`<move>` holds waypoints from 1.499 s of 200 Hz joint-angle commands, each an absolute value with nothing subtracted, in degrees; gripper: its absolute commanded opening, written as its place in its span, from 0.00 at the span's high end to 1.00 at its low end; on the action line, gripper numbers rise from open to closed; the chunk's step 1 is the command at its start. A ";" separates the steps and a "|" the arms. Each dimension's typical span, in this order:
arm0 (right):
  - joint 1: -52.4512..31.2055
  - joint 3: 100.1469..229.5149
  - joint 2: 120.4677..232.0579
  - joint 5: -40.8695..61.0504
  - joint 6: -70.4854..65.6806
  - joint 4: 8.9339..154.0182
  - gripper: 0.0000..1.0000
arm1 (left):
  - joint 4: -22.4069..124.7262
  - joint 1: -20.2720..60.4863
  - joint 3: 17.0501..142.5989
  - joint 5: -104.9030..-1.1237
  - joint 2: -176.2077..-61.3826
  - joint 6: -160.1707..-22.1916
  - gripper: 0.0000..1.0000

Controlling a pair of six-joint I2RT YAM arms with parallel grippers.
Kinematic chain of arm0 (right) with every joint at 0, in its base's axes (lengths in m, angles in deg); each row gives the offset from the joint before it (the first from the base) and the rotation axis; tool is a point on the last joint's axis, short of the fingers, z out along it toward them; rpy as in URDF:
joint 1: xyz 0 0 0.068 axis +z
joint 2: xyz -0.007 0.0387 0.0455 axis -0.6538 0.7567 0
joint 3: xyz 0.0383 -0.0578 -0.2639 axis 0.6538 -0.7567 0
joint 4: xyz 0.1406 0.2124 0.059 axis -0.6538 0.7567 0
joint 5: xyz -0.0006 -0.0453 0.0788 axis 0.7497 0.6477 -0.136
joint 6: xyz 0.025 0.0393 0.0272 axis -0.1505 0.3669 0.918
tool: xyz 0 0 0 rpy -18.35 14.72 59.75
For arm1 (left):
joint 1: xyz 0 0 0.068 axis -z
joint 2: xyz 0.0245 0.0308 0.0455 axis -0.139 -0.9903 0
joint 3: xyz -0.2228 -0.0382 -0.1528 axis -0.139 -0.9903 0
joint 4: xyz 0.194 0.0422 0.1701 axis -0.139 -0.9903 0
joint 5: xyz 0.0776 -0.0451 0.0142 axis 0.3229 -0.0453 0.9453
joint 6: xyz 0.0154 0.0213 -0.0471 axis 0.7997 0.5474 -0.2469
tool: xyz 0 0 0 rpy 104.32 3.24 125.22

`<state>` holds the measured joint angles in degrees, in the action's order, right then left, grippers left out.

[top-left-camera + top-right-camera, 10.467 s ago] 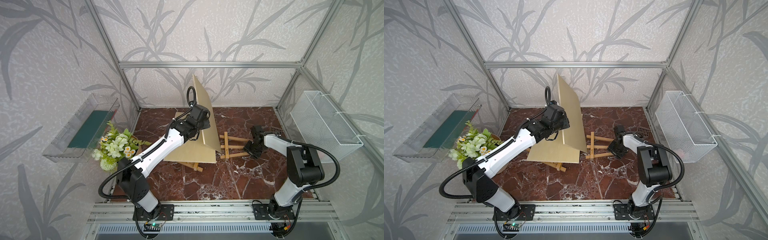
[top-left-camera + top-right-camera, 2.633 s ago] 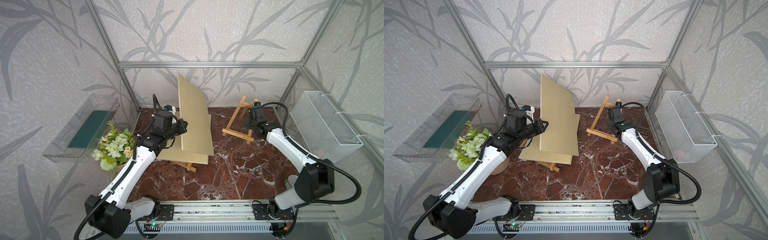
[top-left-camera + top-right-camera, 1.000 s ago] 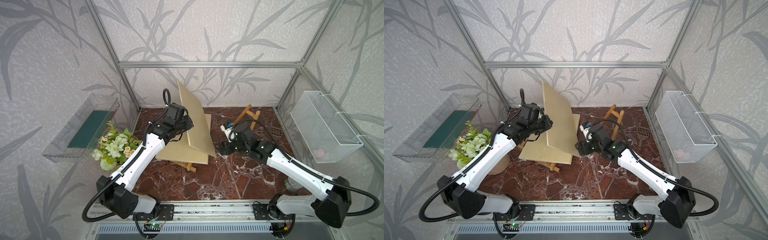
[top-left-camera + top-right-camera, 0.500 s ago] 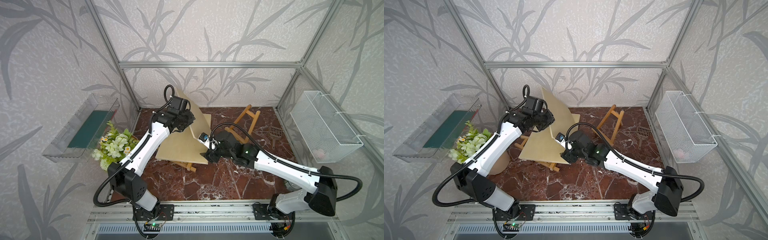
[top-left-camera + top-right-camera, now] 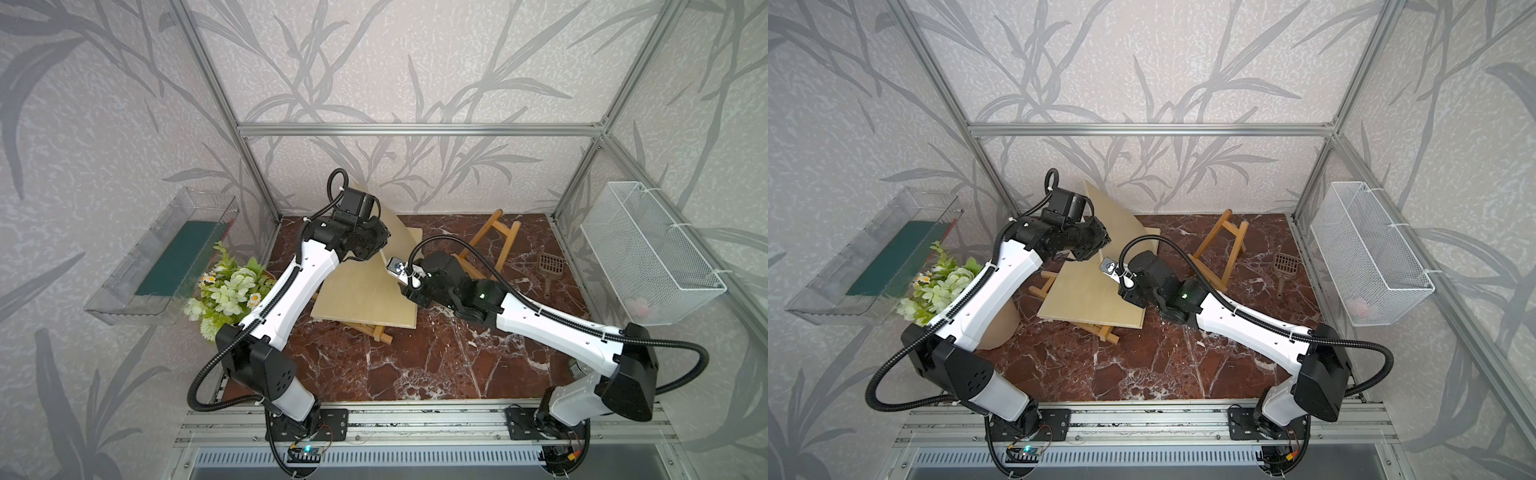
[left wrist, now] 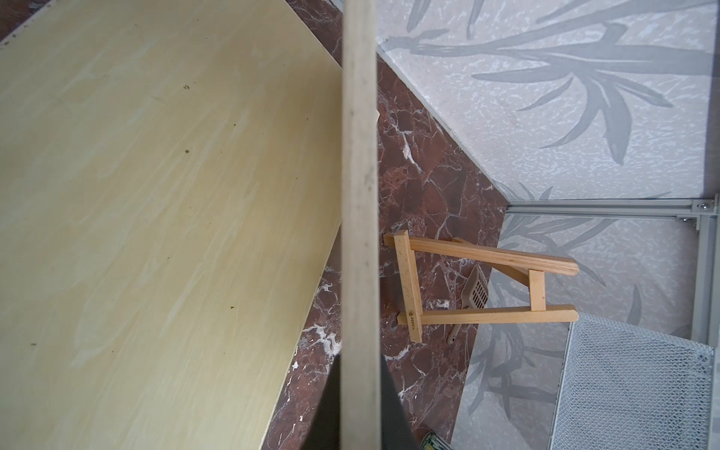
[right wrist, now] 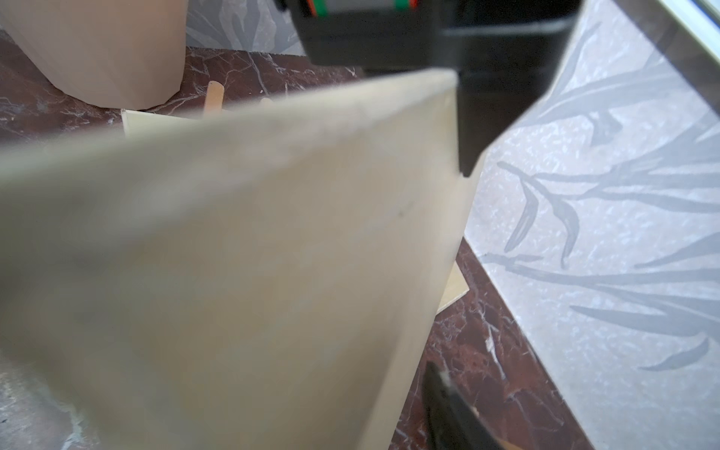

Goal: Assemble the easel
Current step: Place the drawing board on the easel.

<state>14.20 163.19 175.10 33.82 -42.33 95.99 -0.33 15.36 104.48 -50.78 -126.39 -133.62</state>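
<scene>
left gripper — fingers clamped on the edge of the tilted board | right gripper at that board's lower end, grip cannot be told | easel — upright, rear right of table | second board flat on a wooden frame

Flower pot beside clear bin; brown scoop near wire basket.

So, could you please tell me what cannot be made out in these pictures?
Right tool: jaws hidden under its wrist in both top views; the blurred raised board fills the right wrist view.
Lying easel: mostly covered by the flat board in both top views.
Wire basket contents: too small, behind mesh, in both top views.
</scene>
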 commanded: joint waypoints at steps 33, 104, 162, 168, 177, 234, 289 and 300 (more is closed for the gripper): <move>13.60 166.10 175.89 30.62 -39.94 97.51 0.91 | 23.67 13.36 101.10 -62.40 -121.92 -139.40 1.00; 4.53 166.44 170.45 25.26 -36.66 100.88 1.00 | 26.46 9.66 97.90 -60.59 -117.98 -132.68 0.34; -8.03 167.55 167.29 16.27 -35.88 102.89 1.00 | 21.04 8.58 90.10 -53.85 -113.52 -125.57 0.33; -8.44 168.06 167.36 16.37 -36.55 103.10 1.00 | 21.19 8.66 88.85 -53.80 -113.27 -125.60 0.33; -9.05 168.63 167.46 16.61 -37.37 103.30 1.00 | 21.75 8.86 86.84 -53.86 -113.25 -125.86 0.34; -11.62 171.14 166.97 21.38 -38.63 102.95 1.00 | 24.20 13.06 83.97 -55.27 -119.59 -126.76 0.37; -16.71 170.01 161.94 14.09 -36.73 106.88 1.00 | 24.98 18.83 92.02 -58.35 -131.67 -125.79 0.43; -18.10 169.58 161.06 12.34 -36.03 107.77 1.00 | 25.54 19.84 94.64 -59.75 -134.87 -126.51 0.43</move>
